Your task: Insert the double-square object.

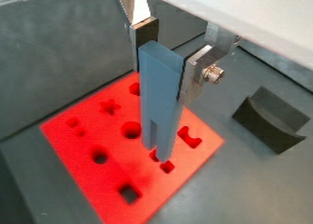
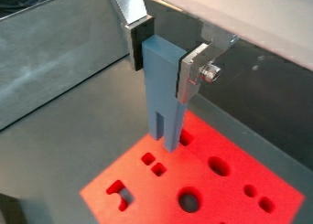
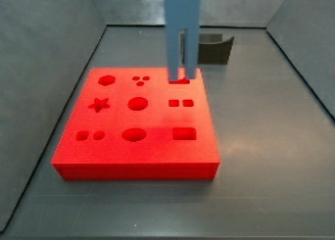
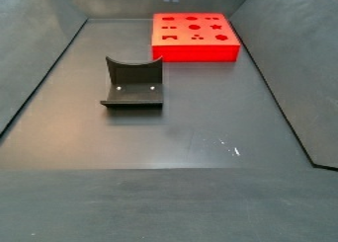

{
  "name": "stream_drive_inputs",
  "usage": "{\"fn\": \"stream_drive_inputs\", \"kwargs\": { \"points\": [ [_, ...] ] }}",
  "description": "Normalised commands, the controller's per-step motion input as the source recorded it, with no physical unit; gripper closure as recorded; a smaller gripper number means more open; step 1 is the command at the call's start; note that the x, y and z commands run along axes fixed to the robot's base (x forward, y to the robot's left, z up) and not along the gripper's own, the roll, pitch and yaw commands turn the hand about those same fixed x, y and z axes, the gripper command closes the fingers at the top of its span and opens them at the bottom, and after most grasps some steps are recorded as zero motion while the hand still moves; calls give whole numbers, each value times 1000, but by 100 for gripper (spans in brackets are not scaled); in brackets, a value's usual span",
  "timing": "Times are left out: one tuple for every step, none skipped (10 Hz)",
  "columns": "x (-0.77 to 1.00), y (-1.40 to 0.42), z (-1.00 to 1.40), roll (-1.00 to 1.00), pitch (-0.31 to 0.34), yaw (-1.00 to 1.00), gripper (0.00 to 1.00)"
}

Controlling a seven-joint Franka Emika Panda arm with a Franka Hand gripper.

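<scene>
My gripper (image 1: 171,54) is shut on the top of the double-square object (image 1: 160,95), a tall blue-grey bar held upright; both show in both wrist views, the gripper (image 2: 166,56) and the bar (image 2: 164,90). The bar's two square prongs point down over the red board (image 1: 86,136). In a side view the bar (image 3: 182,33) comes down from above the picture, and its prongs end at the board's (image 3: 131,151) back right part, above the two small square holes (image 3: 182,104). I cannot tell if they touch the board. The gripper is out of view in both side views.
The dark fixture (image 4: 132,83) stands on the grey floor away from the red board (image 4: 196,50); it also shows behind the board in a side view (image 3: 214,48) and in a wrist view (image 1: 272,118). Sloped grey walls (image 4: 40,78) ring the floor.
</scene>
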Motion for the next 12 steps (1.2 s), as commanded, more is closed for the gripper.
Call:
{"fn": "stream_drive_inputs", "kwargs": {
  "points": [
    [191,291,-234,201,-11,106,100],
    [154,154,-211,119,-10,89,100],
    [0,0,0,0,-3,3,100],
    [0,-71,-243,14,-80,94,100],
    [63,-109,-329,67,-93,94,100],
    [106,-57,-334,126,-100,80,100],
    [60,-23,-309,170,-101,91,100],
    [0,0,-294,189,-107,69,100],
    [-34,0,-254,174,-107,0,100],
    [-149,0,-243,189,-114,-89,100],
    [-191,0,-254,204,-114,-157,100],
    [-126,0,-254,163,-109,-191,100]
  ]
}}
